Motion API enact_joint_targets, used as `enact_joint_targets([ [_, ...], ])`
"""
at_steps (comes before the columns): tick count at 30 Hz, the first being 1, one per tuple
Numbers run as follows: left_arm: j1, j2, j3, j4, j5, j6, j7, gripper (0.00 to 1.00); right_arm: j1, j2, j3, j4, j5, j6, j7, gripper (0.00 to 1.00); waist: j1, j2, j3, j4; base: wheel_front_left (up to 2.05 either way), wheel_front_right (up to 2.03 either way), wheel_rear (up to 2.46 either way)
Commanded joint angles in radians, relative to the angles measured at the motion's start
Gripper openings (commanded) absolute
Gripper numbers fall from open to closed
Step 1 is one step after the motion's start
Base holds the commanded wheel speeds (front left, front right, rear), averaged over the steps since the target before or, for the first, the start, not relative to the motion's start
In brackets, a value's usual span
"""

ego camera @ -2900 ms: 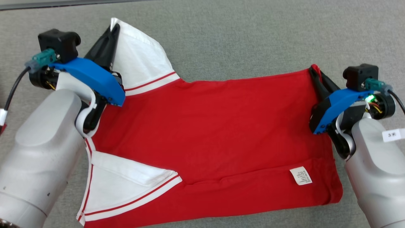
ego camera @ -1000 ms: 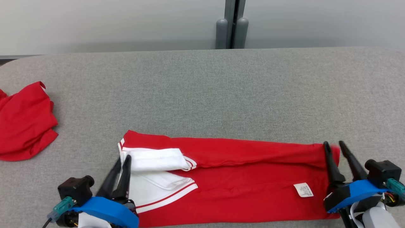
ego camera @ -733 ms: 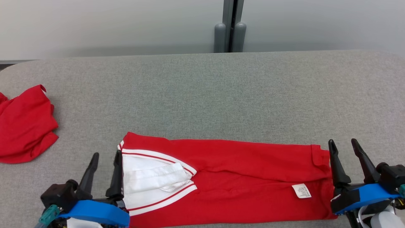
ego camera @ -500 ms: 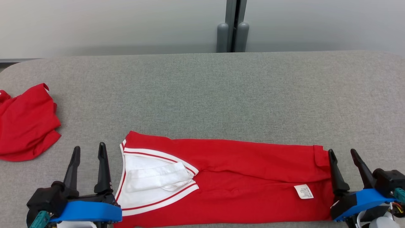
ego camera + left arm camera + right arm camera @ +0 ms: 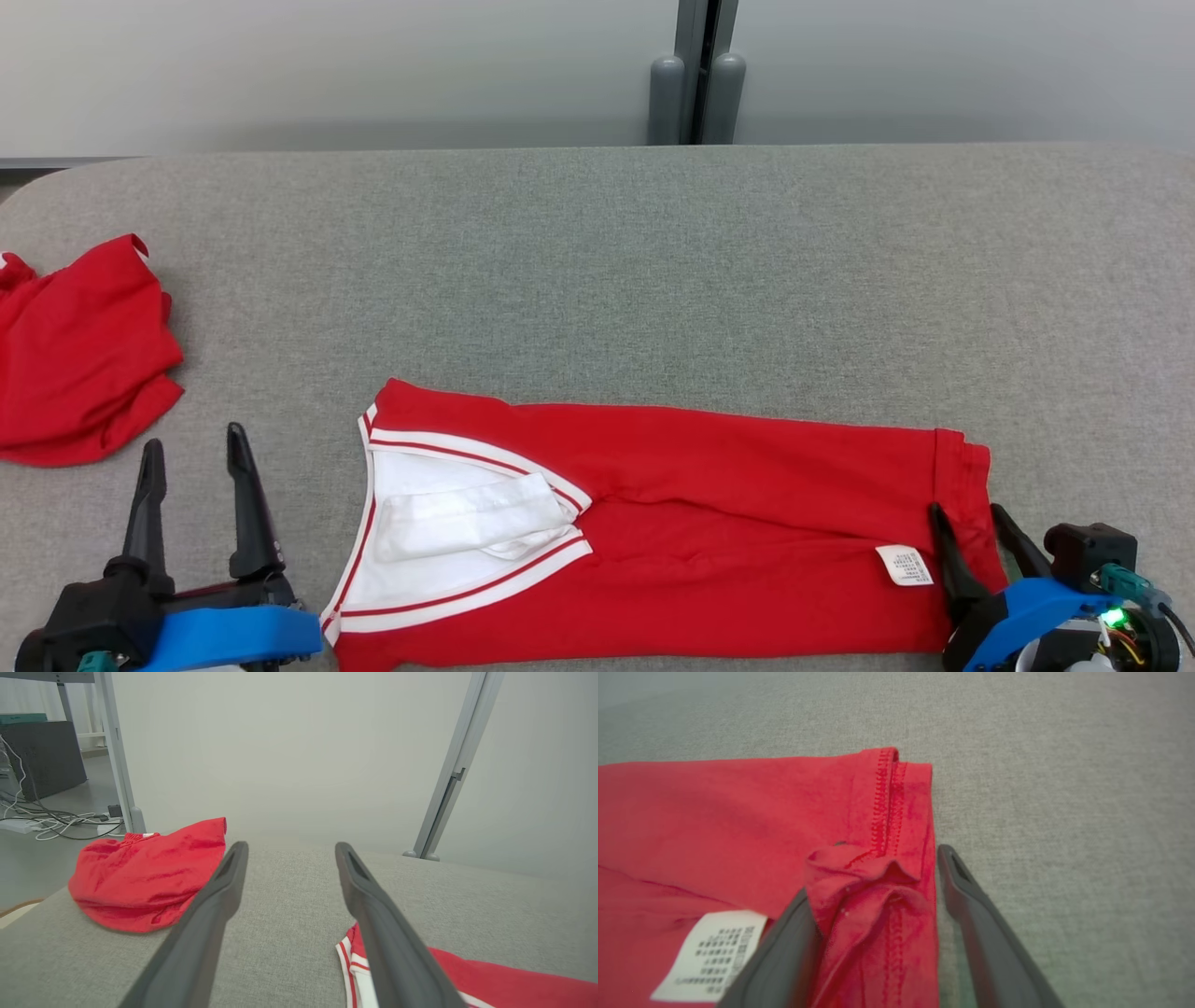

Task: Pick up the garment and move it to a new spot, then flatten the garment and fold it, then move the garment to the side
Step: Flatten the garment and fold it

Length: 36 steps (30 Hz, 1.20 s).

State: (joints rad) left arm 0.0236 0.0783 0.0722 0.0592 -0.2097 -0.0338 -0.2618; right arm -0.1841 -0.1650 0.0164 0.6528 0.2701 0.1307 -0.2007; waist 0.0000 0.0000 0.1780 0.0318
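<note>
Lying folded into a long strip on the grey table (image 5: 597,280), the garment (image 5: 728,504) spans the gap between the two grippers.

Right gripper (image 5: 966,511): fingers spread wide, straddling the hem corner. A bunched fold sits between them and drapes over the inner finger; not pinched.

Left gripper (image 5: 191,439): fingers spread wide, nothing between them, just off the white-trimmed end, not touching.

Versus one second back: the left fingers were already spread wide, just left of the garment's end. Both grippers have stayed open, and the left has drawn farther clear sideways.

Long axis: gripper to gripper. White-trimmed end toward the left gripper; hem and care label (image 5: 904,565) toward the right. Second red garment (image 5: 79,355) lies beyond the left gripper's outer side, well apart.
</note>
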Motion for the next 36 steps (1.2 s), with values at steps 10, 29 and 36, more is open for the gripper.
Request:
enact_joint_targets([
  [10, 0.006, -0.025, 0.063, 0.040, 0.082, -0.018, -0.004, 1.00, -0.005, 0.033, 0.066, 0.066, 0.053, 0.001, 0.023, 0.00, 0.0000, 0.0000, -0.003, -0.004, 0.00, 0.00, 0.00],
  [29, 0.008, -0.028, 0.060, 0.043, 0.099, -0.007, -0.004, 1.00, -0.045, -0.216, -0.152, 0.016, 0.060, 0.000, 0.013, 0.00, 0.0000, 0.0000, -0.031, -0.039, 0.00, 0.00, 0.00],
  [36, 0.016, -0.028, 0.050, 0.043, 0.092, -0.001, -0.004, 1.00, -0.011, -0.158, -0.158, -0.093, 0.045, 0.000, 0.056, 0.00, 0.0000, 0.0000, -0.036, -0.044, 0.00, 0.00, 0.00],
])
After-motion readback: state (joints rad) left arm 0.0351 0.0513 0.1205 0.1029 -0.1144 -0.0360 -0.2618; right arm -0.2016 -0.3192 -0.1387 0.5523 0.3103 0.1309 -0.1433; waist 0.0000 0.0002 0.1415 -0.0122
